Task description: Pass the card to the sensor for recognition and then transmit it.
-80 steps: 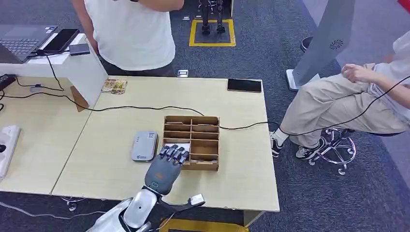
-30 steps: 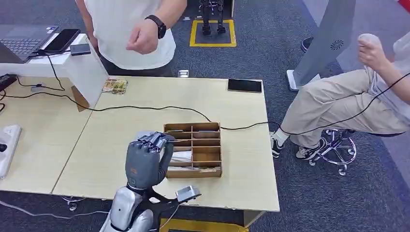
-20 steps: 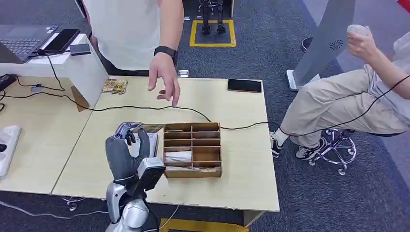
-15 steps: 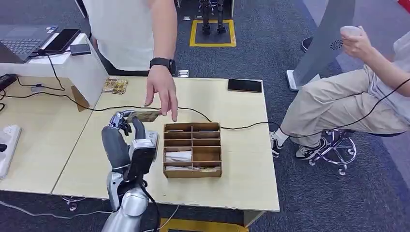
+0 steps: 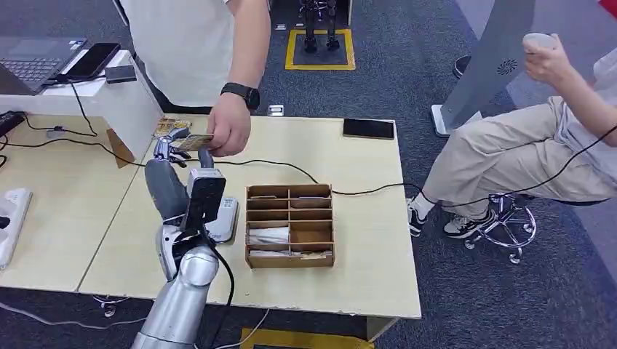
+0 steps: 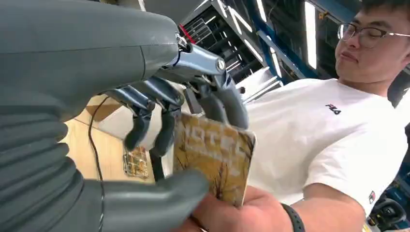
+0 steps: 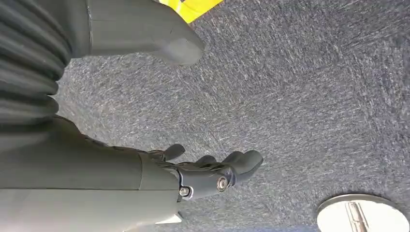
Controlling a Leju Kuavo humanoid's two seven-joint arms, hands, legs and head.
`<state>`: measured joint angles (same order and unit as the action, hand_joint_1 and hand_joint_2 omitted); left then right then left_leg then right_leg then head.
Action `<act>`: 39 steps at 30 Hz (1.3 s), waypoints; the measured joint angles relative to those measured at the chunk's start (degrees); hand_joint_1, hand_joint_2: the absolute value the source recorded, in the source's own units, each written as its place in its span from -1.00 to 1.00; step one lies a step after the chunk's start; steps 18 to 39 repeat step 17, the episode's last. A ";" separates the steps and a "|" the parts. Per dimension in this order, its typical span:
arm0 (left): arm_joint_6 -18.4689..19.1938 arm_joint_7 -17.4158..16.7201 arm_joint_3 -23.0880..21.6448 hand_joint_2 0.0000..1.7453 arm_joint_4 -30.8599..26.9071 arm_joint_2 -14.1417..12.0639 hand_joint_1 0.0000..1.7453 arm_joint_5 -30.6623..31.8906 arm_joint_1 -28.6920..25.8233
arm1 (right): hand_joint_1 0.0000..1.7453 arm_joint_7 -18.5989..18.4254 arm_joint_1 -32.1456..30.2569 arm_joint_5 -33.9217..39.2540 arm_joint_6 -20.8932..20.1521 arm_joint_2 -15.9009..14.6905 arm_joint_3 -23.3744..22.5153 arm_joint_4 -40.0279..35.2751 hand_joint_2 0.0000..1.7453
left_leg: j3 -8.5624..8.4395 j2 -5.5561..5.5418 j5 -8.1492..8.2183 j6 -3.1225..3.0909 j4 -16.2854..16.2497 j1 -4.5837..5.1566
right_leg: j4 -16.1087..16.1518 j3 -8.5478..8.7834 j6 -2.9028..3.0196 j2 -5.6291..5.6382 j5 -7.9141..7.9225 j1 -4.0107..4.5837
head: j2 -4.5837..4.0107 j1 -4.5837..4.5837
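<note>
- Compared with the frame from a few seconds back, the left hand (image 5: 174, 149) isn't down at the wooden organizer (image 5: 289, 225) anymore. It's now raised up over the far part of the table (image 5: 364, 276), and the person's hand (image 5: 229, 131) has come in to meet it.
- The card (image 6: 212, 162) is pinched between the left hand's thumb and darker fingers (image 6: 227, 104), held up in the air right by the person's hand, which looks to be touching its lower edge.
- Right hand (image 7: 212, 176) hangs by the floor with fingers loosely curled and nothing in them.
- I'd say this is the handover bit. To do it well: keep the pinch steady until the person clearly has a grip, then ease the fingers apart slowly instead of snapping open. Don't pull back while both are holding on.
- Looks-wise the card is a thin, flat rectangle, yellowish-brown with printed lettering and some artwork. It seems stiff, not bending in the pinch.
- The grey sensor (image 5: 222, 218) sits on the table just left of the organizer, partly behind the arm.
</note>
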<state>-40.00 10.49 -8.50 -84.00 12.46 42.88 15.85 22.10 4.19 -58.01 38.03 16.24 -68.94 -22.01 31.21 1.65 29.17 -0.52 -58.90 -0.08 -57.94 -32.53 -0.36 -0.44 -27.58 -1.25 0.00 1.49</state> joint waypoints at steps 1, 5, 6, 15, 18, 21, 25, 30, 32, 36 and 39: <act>0.00 0.15 0.00 1.00 0.00 0.00 -1.00 -0.17 0.00 | -1.00 0.04 0.06 -0.18 -0.02 0.00 -0.13 0.07 1.00 | 0.00 0.00 0.00 0.00 0.00 0.00 | 0.00 0.00 0.00 0.00 0.00 0.00 | 0.00 0.00; 0.00 0.85 0.00 1.00 0.00 0.00 -1.00 -2.14 -0.01 | -1.00 0.20 0.34 -0.15 0.00 0.00 -0.83 0.28 1.00 | 0.00 0.00 0.00 0.00 0.00 0.00 | 0.00 0.00 0.00 0.00 0.00 0.00 | 0.00 0.00; 0.00 1.09 -0.02 1.00 -0.02 0.00 -1.00 -2.49 -0.02 | -1.00 0.22 0.38 -0.09 0.00 0.00 -0.94 0.31 1.00 | 0.00 0.00 0.00 0.00 0.00 0.00 | 0.00 0.00 0.00 0.00 0.00 0.00 | 0.00 0.00; -0.02 2.75 -0.17 1.00 -2.53 0.00 -1.00 -6.49 -1.70 | -1.00 0.61 0.53 -0.02 0.00 0.07 -2.47 0.35 1.00 | -0.01 0.01 0.00 0.00 0.00 0.00 | 0.00 -0.01 0.00 0.01 0.00 0.00 | 0.00 0.00; -0.02 3.12 -0.52 1.00 -3.68 -0.04 -1.00 -7.79 -2.58 | -1.00 0.57 0.51 -0.02 0.00 0.15 -2.73 0.24 1.00 | -0.01 0.01 0.00 0.00 0.00 0.00 | 0.00 -0.01 0.00 0.01 -0.01 0.00 | 0.00 0.00; -0.02 3.12 -0.52 1.00 -3.68 -0.04 -1.00 -7.79 -2.58 | -1.00 0.57 0.51 -0.02 0.00 0.15 -2.73 0.24 1.00 | -0.01 0.01 0.00 0.00 0.00 0.00 | 0.00 -0.01 0.00 0.01 -0.01 0.00 | 0.00 0.00; -0.02 3.12 -0.52 1.00 -3.68 -0.04 -1.00 -7.79 -2.58 | -1.00 0.57 0.51 -0.02 0.00 0.15 -2.73 0.24 1.00 | -0.01 0.01 0.00 0.00 0.00 0.00 | 0.00 -0.01 0.00 0.01 -0.01 0.00 | 0.00 0.00; -0.02 3.12 -0.52 1.00 -3.68 -0.04 -1.00 -7.79 -2.58 | -1.00 0.57 0.51 -0.02 0.00 0.15 -2.73 0.24 1.00 | -0.01 0.01 0.00 0.00 0.00 0.00 | 0.00 -0.01 0.00 0.01 -0.01 0.00 | 0.00 0.00; -0.02 3.12 -0.52 1.00 -3.68 -0.04 -1.00 -7.79 -2.58 | -1.00 0.57 0.51 -0.02 0.00 0.15 -2.73 0.24 1.00 | -0.01 0.01 0.00 0.00 0.00 0.00 | 0.00 -0.01 0.00 0.01 -0.01 0.00 | 0.00 0.00; -0.02 3.12 -0.52 1.00 -3.68 -0.04 -1.00 -7.79 -2.58 | -1.00 0.57 0.51 -0.02 0.00 0.15 -2.73 0.24 1.00 | -0.01 0.01 0.00 0.00 0.00 0.00 | 0.00 -0.01 0.00 0.01 -0.01 0.00 | 0.00 0.00; -0.02 3.12 -0.52 1.00 -3.68 -0.04 -1.00 -7.79 -2.58 | -1.00 0.57 0.51 -0.02 0.00 0.15 -2.73 0.24 1.00 | -0.01 0.01 0.00 0.00 0.00 0.00 | 0.00 -0.01 0.00 0.01 -0.01 0.00 | 0.00 0.00</act>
